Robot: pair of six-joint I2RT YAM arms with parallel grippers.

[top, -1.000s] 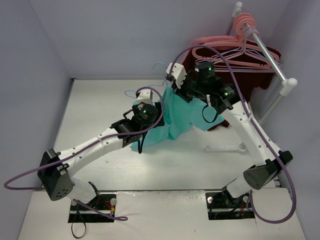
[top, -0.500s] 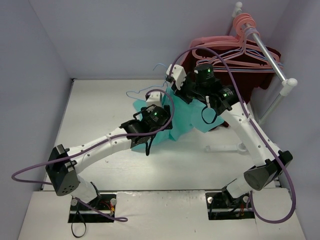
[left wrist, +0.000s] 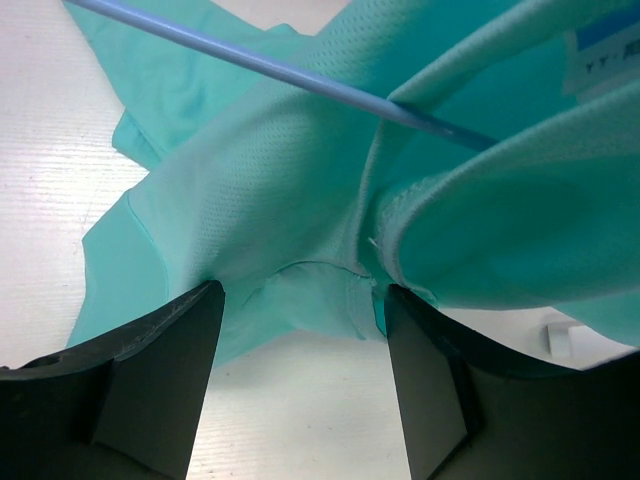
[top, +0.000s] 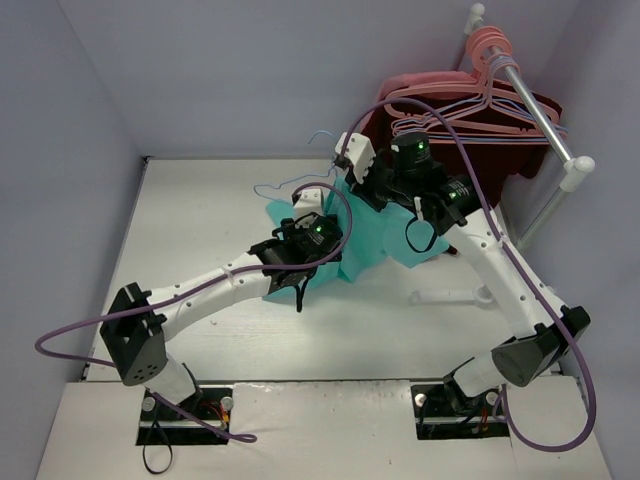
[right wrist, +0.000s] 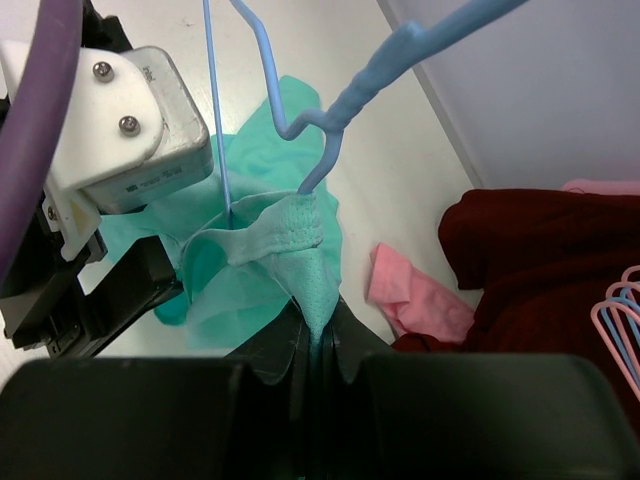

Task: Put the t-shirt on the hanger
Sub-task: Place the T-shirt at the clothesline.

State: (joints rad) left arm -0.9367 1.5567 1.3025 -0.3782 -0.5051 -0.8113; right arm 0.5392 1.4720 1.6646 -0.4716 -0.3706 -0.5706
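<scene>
Pinching the t-shirt [right wrist: 250,250] collar tight in the right gripper [right wrist: 315,335] above the table [left wrist: 40,150], with the thin arm of the hanger [right wrist: 372,72] slanting down into the neck opening just ahead of those fingertips, and the left gripper [left wrist: 300,295] spread empty close under the draped fabric.

We find the t-shirt [top: 368,228] on the table [top: 195,215], toward the far side and between the two arms. The left gripper [left wrist: 300,297] sits at its left near edge, fingers apart, with fabric just beyond them. The right gripper [right wrist: 315,338] is above its far right part, pinching the collar. The hanger [right wrist: 352,93] rises out of the neck opening, hook uppermost, one arm running inside the shirt. To the right lies a small cloth [right wrist: 420,295], then another garment [right wrist: 540,260] below the rail [top: 530,90] with more hangers [top: 470,110] at the far right corner.
</scene>
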